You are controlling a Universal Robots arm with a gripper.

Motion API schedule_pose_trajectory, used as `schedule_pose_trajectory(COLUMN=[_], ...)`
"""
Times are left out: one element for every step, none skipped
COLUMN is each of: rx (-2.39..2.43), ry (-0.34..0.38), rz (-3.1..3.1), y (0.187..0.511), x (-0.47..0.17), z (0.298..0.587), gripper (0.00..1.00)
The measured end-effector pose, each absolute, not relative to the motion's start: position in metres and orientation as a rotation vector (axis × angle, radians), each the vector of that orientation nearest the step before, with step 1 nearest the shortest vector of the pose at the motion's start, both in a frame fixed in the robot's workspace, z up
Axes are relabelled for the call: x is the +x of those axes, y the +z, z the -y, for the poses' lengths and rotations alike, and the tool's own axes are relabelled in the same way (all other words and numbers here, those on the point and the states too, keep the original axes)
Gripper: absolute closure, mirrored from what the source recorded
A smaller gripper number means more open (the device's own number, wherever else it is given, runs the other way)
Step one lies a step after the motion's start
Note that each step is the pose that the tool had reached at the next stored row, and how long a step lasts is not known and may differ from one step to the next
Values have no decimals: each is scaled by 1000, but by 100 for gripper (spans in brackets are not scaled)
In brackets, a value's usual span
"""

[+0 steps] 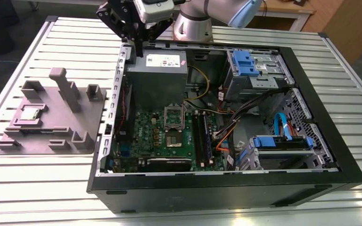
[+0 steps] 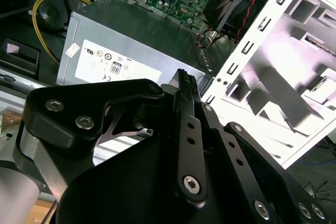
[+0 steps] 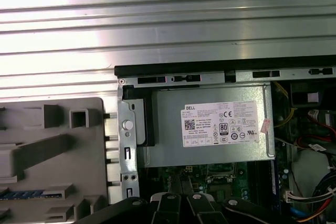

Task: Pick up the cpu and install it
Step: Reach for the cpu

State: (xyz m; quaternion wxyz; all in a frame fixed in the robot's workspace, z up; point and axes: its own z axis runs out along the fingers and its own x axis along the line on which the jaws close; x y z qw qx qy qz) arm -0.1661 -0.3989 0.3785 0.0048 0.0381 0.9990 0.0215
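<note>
Silver-grey cpu (image 1: 29,113): sits in the grey tray (image 1: 37,147), exterior view's left. We judge it light, stiff, slick-topped and fragile, best held by opposite edges. Gripper (image 1: 135,46): fingers clenched, empty, above the power supply (image 1: 157,75), close to it.

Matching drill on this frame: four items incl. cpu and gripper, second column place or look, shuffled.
Items:
1. cpu
2. power supply
3. gripper
4. motherboard

Place or look:
A. green board inside the case
B. above the power supply, beside the case's rim
C. on the grey fixture, outside the case, at the exterior view's left
D. grey box with a white label

Pairs: 1-C, 2-D, 3-B, 4-A
</note>
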Motion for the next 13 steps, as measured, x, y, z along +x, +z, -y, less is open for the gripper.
schedule_pose_trajectory(rx=[119,119,119,119,119,119,119,119,119,119,119,119,119], ry=[67,67,67,67,67,67,67,67,67,67,67,67,67], rz=[-3129,-3129,-3129,-3129,-3129,-3129,-3129,-3129,-3129,-3129,-3129,-3129,-3129], y=[378,378,378,378,378,378,379,378,378,378,378,378,378], x=[-167,-167,-167,-167,-168,-168,-169,-169,-169,-169,-169,-169,-169], z=[399,399,399,399,399,399,399,399,399,399,399,399,399], gripper=[90,90,90,90,90,90,90,90,90,90,90,90,90])
